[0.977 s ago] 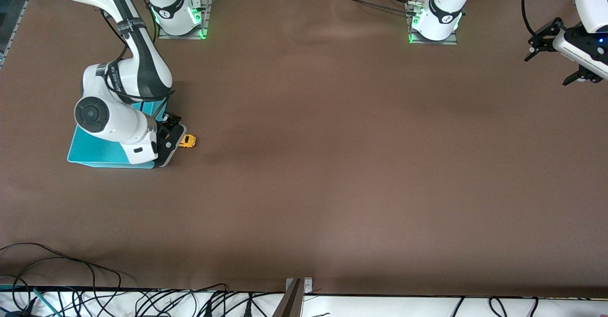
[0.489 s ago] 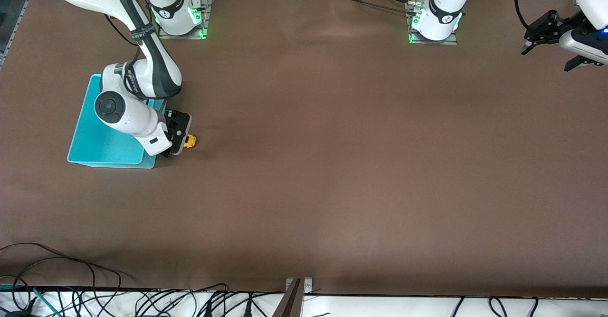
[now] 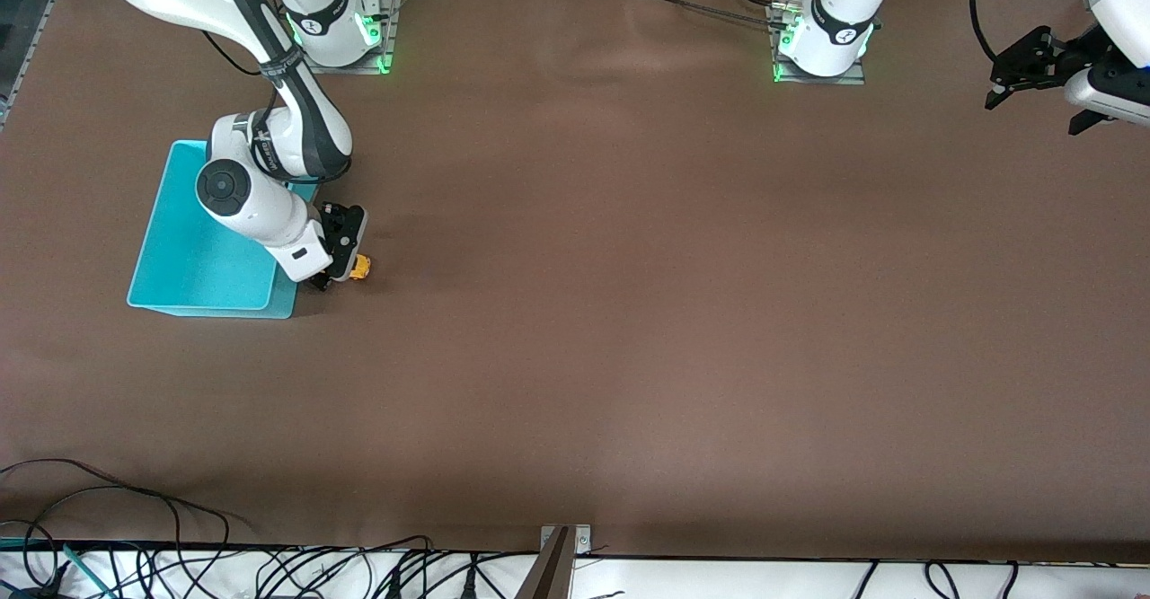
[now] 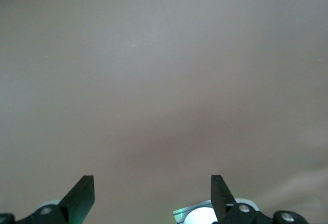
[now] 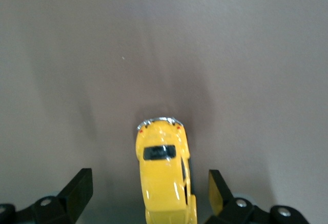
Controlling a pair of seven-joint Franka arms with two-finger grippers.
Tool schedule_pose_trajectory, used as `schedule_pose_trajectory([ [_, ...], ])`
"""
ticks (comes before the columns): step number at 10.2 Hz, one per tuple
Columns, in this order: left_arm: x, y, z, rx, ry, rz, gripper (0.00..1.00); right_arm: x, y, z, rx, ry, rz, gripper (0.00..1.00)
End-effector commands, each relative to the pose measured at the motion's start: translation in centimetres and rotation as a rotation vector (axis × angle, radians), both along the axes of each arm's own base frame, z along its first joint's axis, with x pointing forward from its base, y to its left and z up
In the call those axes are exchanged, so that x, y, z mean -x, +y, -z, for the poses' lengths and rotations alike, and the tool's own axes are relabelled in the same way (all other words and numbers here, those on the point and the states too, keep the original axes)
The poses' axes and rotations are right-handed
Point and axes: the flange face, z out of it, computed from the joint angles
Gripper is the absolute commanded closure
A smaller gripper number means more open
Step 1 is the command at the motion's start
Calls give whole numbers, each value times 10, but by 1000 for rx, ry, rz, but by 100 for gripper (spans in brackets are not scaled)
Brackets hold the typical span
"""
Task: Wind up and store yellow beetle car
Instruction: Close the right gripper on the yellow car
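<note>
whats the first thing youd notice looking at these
The yellow beetle car stands on the brown table, right beside the turquoise bin at the right arm's end. The right gripper is down over the car with its fingers open on either side of it, not closed on it. The left gripper waits open in the air at the left arm's end of the table.

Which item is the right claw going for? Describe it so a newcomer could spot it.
Find the turquoise bin at the right arm's end of the table. Just beside it, toward the left arm's end, sits the yellow beetle car on the brown table, between the fingers of the open right claw. It is tiny, rounded, yellow with dark windows, the only toy there.
</note>
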Motion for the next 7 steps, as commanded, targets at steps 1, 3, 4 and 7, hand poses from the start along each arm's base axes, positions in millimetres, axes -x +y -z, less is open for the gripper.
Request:
schedule_pose_trajectory([
  [1, -8, 1, -1, 14, 16, -22, 0, 7, -13, 2, 1, -33, 1, 0],
  [3, -8, -19, -2, 1, 12, -136, 0, 8, -13, 7, 1, -40, 0, 0],
  [4, -9, -23, -1, -10, 9, -234, 0, 8, -13, 13, 0, -47, -2, 7],
  [7, -16, -29, 11, -23, 31, -246, 0, 7, -13, 14, -4, -63, -37, 100],
])
